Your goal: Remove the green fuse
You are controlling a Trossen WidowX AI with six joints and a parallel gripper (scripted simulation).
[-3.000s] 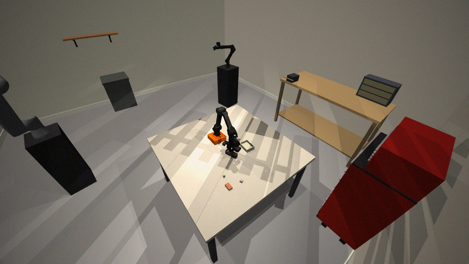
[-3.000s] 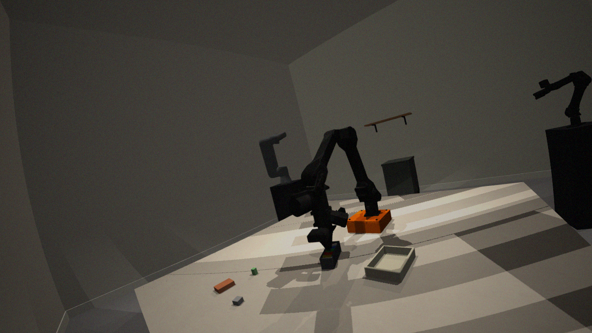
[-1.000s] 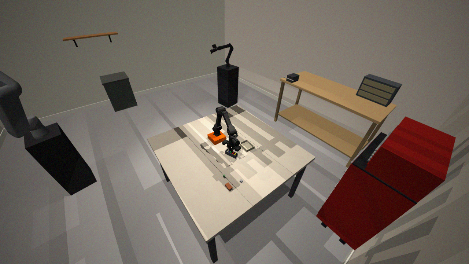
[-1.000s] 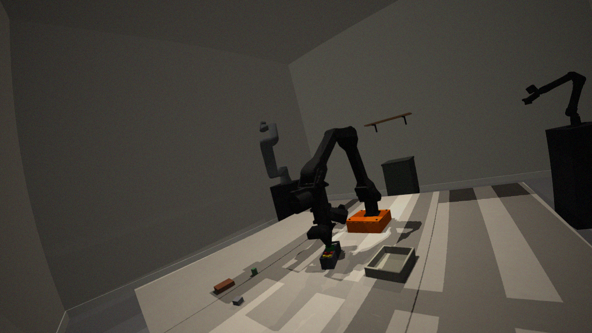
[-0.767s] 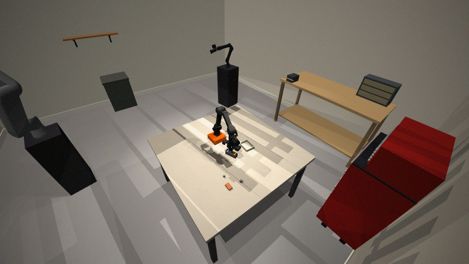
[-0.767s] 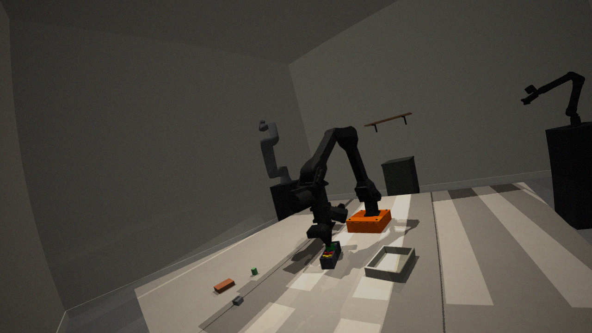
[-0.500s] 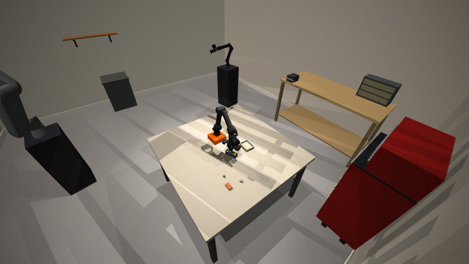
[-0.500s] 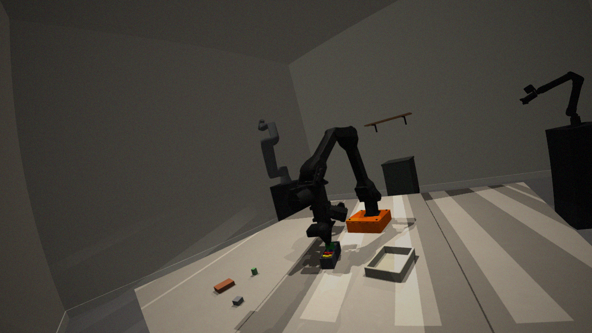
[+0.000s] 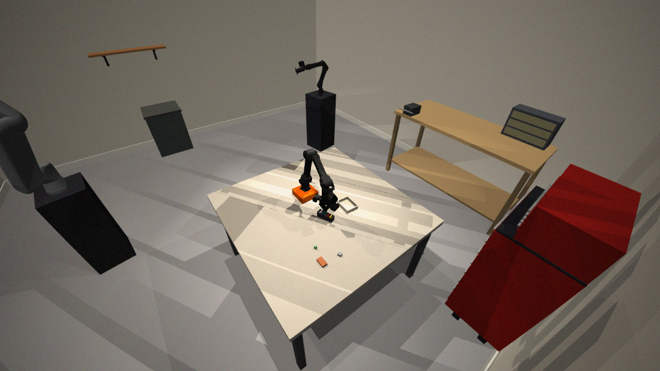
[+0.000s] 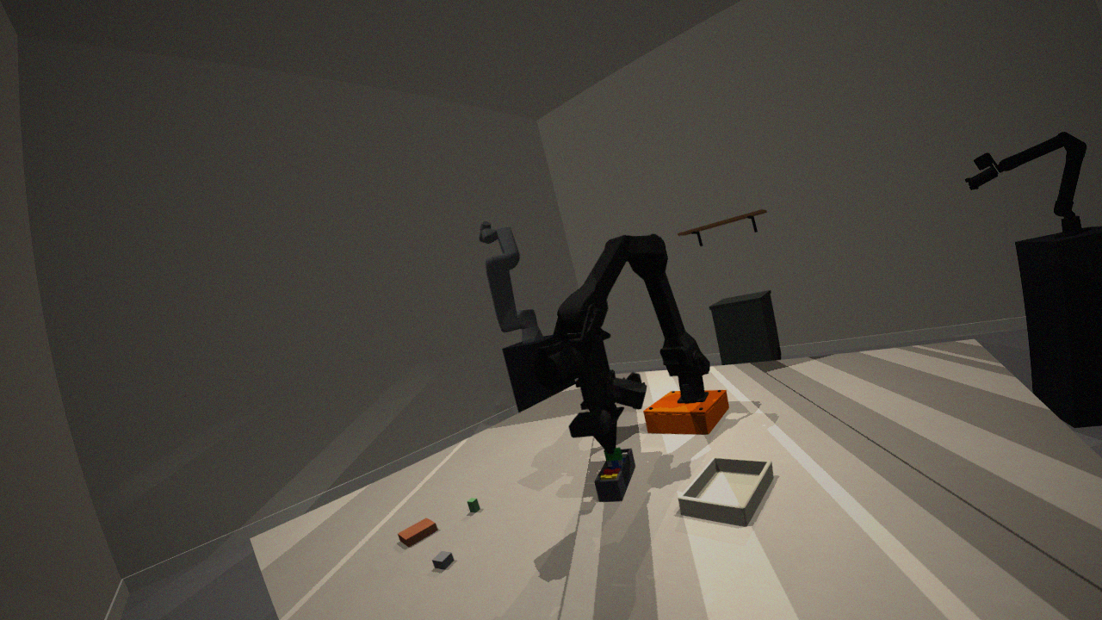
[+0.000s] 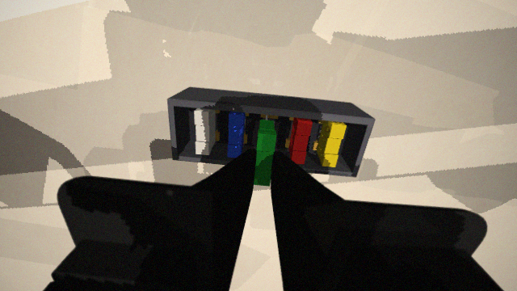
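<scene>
My gripper [image 11: 263, 158] [image 10: 610, 449] points down over the fuse block and is shut on the green fuse [image 11: 264, 171] [image 10: 614, 455]. The green fuse stands higher than its neighbours; whether its lower end is clear of the dark fuse block [image 11: 190, 94] [image 10: 609, 491] [image 9: 329, 218] is hidden. The white fuse [image 11: 201, 133] and blue fuse [image 11: 236, 133] sit in the block on one side, the red fuse [image 11: 300, 139] and yellow fuse [image 11: 334, 147] on the other. The grey tray [image 9: 344, 208] [image 10: 716, 510] stands beside the block, with nothing seen in it.
The arm's orange base [image 9: 304, 195] [image 10: 677, 420] stands behind the block. A small green piece [image 9: 315, 247] [image 10: 473, 505], an orange-red brick [image 9: 321, 262] [image 10: 417, 531] and a small grey piece [image 9: 339, 254] [image 10: 442, 561] lie on the table, away from block and tray.
</scene>
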